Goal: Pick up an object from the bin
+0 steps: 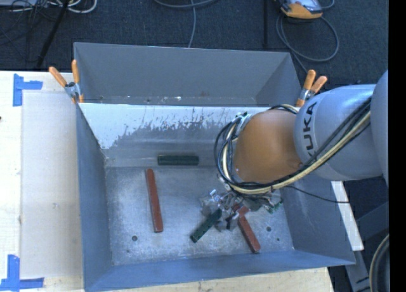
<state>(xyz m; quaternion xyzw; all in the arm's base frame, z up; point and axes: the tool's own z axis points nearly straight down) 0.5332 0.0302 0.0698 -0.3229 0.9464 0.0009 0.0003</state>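
My gripper (223, 211) is low over the bin floor at the front right, under the orange cover. Right at its fingers lies a dark green stick (204, 228), slanting down to the left. A reddish-brown stick (249, 235) lies just right of it, slanting down to the right, with its upper end under the gripper. Whether either stick is between the fingers I cannot make out.
A second reddish-brown stick (154, 200) lies lengthwise on the floor's left half. A short dark green bar (177, 160) rests at the foot of the back wall. The arm and its cables cover the bin's right side.
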